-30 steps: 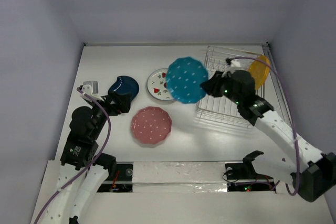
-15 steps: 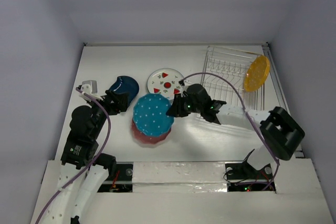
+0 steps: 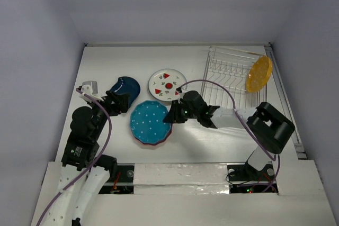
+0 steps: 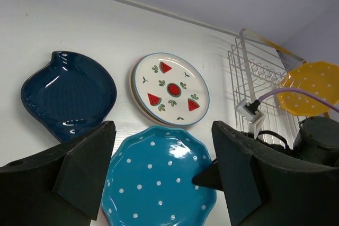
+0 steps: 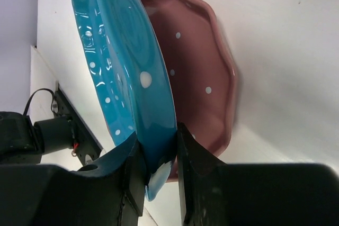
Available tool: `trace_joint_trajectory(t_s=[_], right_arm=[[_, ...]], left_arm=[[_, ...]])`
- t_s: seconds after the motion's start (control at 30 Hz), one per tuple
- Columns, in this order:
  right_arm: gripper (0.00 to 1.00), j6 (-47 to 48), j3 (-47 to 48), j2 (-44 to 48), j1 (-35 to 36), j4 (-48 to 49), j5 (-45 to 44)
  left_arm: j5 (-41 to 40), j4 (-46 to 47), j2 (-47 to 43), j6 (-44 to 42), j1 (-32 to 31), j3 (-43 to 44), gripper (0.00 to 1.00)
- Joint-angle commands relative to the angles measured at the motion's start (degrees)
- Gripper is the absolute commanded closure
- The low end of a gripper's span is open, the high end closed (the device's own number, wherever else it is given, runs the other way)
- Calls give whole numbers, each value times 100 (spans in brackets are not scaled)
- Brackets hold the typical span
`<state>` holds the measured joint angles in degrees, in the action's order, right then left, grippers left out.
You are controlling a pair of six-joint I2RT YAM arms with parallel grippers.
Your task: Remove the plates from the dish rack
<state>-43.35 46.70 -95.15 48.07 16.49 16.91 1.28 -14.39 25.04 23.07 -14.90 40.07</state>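
My right gripper (image 3: 170,116) (image 5: 159,152) is shut on the rim of the bright blue dotted plate (image 3: 150,121) (image 5: 127,51) (image 4: 159,183). That plate lies slightly tilted over the pink dotted plate (image 3: 154,143) (image 5: 204,78), covering most of it. The dark blue plate (image 3: 125,87) (image 4: 69,93) and the white plate with red wedges (image 3: 167,84) (image 4: 170,88) lie flat on the table. A yellow plate (image 3: 258,73) (image 4: 310,86) stands on edge in the wire dish rack (image 3: 230,75) (image 4: 254,72). My left gripper (image 3: 117,101) (image 4: 164,162) hangs open by the dark blue plate, holding nothing.
The rack stands at the back right, close to the right wall. My right arm (image 3: 233,116) stretches low across the table in front of the rack. A purple cable (image 3: 212,86) loops over it.
My right arm has carried the bright blue plate from beside the rack leftward and down onto the pink plate. The left arm has stayed in place.
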Motion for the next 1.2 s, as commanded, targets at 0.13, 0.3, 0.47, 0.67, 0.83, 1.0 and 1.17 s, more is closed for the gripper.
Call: trace_joint_trajectory(t_s=[0.13, 0.3, 0.47, 0.67, 0.83, 1.0, 1.17], right_arm=[[56, -130, -47, 128, 149, 681, -117], [45, 160, 15, 401, 272, -84, -706], [32, 362, 76, 594, 395, -715, -1083], [22, 521, 182, 1024, 457, -1428, -1960], [49, 696, 322, 1692, 457, -2061, -2936], [100, 749, 734, 2587, 222, -3168, -5245], [100, 1021, 920, 3378, -1043, -3653, -6243]], left_arm=[[57, 253, -16, -4, 22, -44, 30], [65, 253, -51, -4, 22, -44, 30], [65, 253, -60, -4, 22, -44, 30], [74, 262, -95, -13, 22, -52, 30], [92, 262, -104, -4, 22, -52, 30], [136, 270, -139, -13, 22, -52, 30], [206, 288, -218, -31, 22, -52, 41]])
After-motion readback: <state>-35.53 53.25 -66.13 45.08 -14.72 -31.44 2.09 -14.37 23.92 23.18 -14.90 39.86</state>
